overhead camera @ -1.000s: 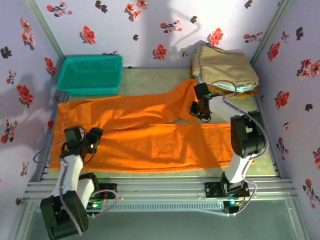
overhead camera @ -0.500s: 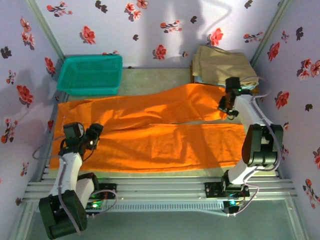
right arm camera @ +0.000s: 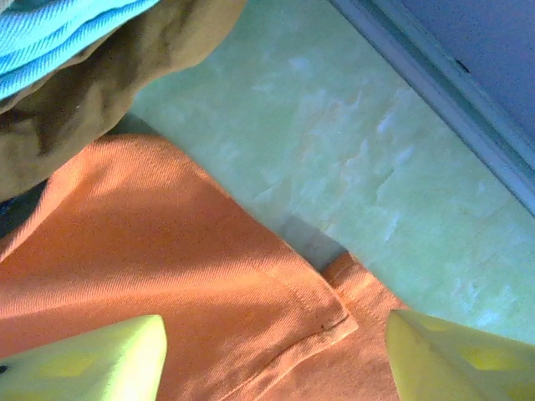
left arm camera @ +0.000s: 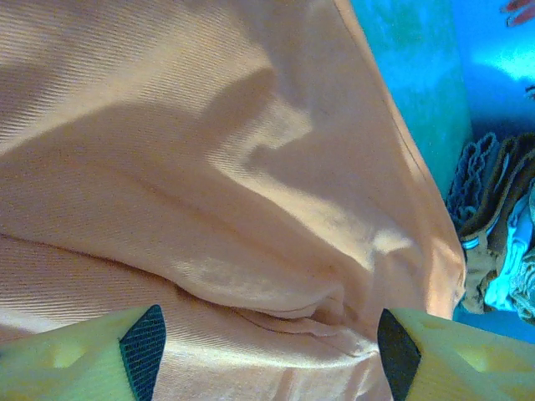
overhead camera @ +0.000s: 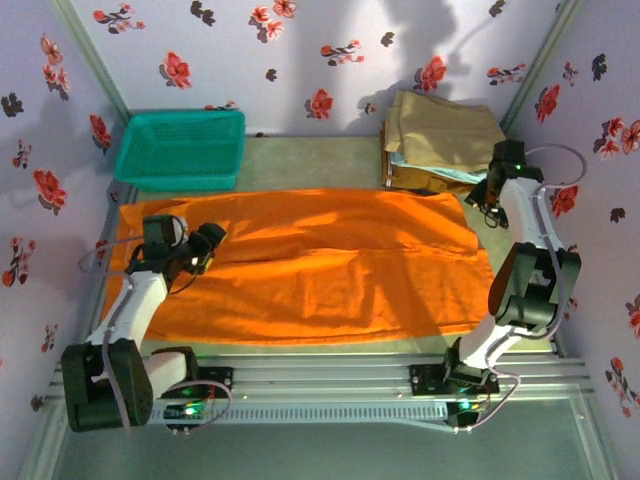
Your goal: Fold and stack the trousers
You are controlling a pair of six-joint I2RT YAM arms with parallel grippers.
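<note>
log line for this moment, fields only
trousers: spread flat, unfolded | left gripper: open over left end | right gripper: open over hem corner | folded stack: far right

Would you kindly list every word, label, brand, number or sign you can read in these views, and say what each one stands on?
There are none to read. The orange trousers, the teal basket, the folded garments and the flowered walls carry no lettering, and no tag or brand mark is legible on any of them.
</note>
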